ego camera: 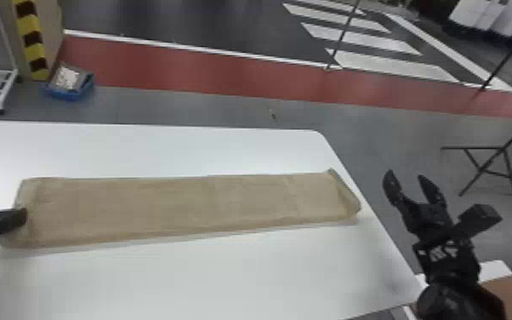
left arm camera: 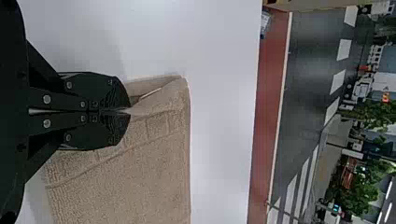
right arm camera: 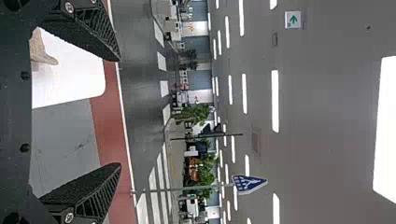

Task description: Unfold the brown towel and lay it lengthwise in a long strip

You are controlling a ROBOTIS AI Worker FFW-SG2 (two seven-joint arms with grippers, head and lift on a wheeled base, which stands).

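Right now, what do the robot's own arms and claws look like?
The left claw is black, with round silvery screws. The right claw, also black, has tapered fingers with ribbed sides and a boxy block beside it. The right arm is black too.

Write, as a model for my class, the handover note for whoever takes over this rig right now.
Left end effector: shut on the brown towel at its left end.
Right end effector: open and empty, out past the table's right edge.
Towel: on the white table, running left to right, its right end near the table's right edge.
Done: towel laid out in a long strip.
Left: release the left end; perhaps smooth the pinched spot there and the uneven right end.
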